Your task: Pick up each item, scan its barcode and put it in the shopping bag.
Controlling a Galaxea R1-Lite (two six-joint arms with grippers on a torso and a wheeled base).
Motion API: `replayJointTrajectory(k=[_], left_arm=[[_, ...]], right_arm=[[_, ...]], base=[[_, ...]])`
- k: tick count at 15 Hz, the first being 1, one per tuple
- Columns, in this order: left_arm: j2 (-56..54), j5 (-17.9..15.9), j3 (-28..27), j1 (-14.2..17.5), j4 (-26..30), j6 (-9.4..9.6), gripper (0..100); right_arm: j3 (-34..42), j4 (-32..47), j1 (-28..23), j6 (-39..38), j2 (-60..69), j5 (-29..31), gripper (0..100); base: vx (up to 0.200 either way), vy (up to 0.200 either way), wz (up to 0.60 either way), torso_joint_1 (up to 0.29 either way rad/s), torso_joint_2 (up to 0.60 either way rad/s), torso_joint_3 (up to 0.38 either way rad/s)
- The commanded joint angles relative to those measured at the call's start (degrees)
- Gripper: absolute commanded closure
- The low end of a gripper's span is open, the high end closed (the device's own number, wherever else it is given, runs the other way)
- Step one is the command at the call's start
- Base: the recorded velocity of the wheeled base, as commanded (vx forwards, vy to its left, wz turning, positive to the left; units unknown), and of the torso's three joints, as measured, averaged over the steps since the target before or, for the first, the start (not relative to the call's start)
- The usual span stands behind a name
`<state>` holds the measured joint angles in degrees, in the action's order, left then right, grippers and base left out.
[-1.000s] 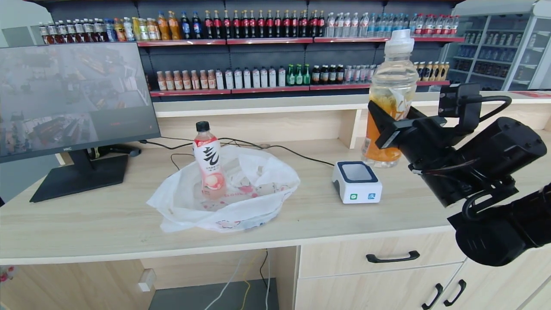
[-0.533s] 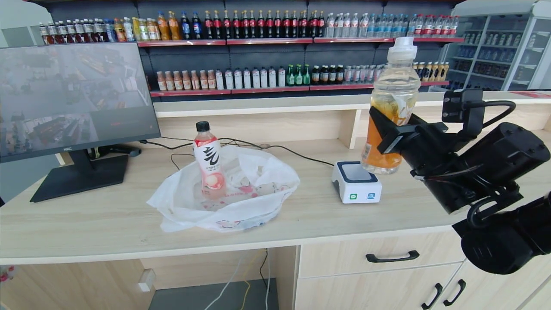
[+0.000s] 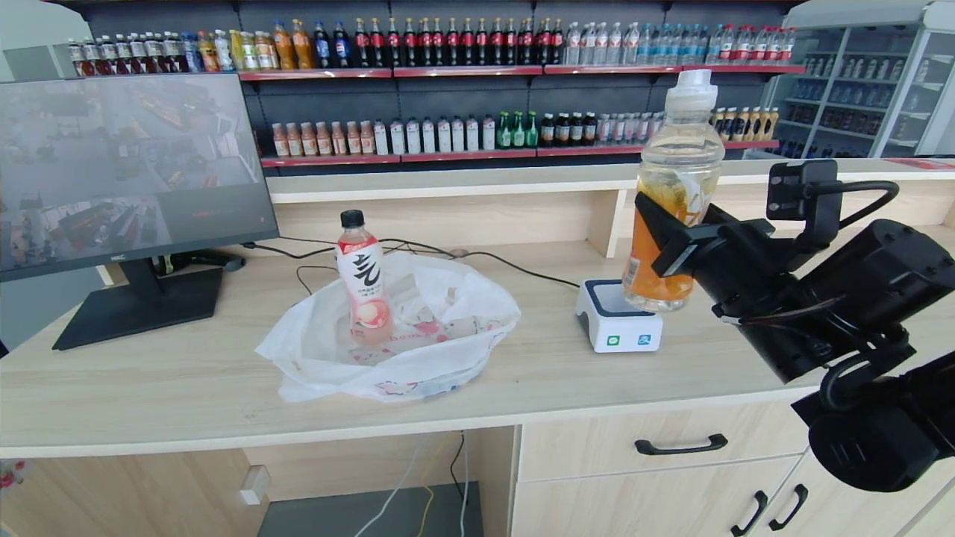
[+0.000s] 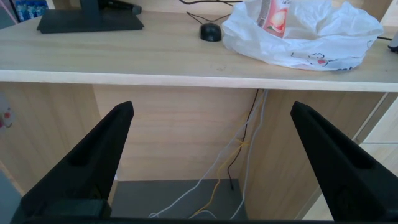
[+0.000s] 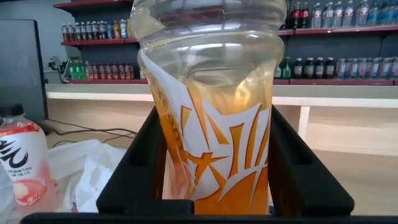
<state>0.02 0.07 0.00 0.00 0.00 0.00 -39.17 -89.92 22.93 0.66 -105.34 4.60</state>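
Partly behind orange bottle (image 3: 675,179): scanner (image 3: 613,330).

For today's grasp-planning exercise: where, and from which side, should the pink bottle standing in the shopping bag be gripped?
Probably its upper body, below the black cap, approached level from the front: the pink bottle stands upright, base sunk in the shopping bag, upper half clear.

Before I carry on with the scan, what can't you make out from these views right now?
- Barcode on the orange bottle: too small to read in the head view, where the right gripper covers part of the label.
- Scanner window: in the head view the bottle's base covers much of it.
- Orange bottle's cap and base: cut off by the edges of the right wrist view.
- Pink bottle base: in the head view it is sunk in the shopping bag folds.
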Motion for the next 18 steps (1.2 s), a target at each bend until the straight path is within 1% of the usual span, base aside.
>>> replayJointTrajectory(k=[1, 6, 13, 18], left_arm=[[0.0, 0.0, 0.0, 0.0, 0.0, 0.0, 0], [0.0, 0.0, 0.0, 0.0, 0.0, 0.0, 0], [0.0, 0.0, 0.0, 0.0, 0.0, 0.0, 0], [0.0, 0.0, 0.0, 0.0, 0.0, -0.09, 0]], right_arm=[[0.3, -0.1, 0.4, 0.0, 0.3, 0.1, 100], [1.2, -0.1, 0.4, -0.9, 1.2, 0.1, 100], [1.8, -0.1, 2.6, -0.9, 1.7, 0.1, 100], [1.4, -0.1, 4.3, -0.9, 1.4, 0.1, 100]], base=[[0.0, 0.2, 0.0, 0.002, 0.0, 0.007], [0.0, 0.2, 0.0, -0.001, 0.0, 0.003], [0.0, 0.2, 0.0, 0.002, 0.0, 0.002], [0.0, 0.0, 0.0, 0.0, 0.0, 0.0]])
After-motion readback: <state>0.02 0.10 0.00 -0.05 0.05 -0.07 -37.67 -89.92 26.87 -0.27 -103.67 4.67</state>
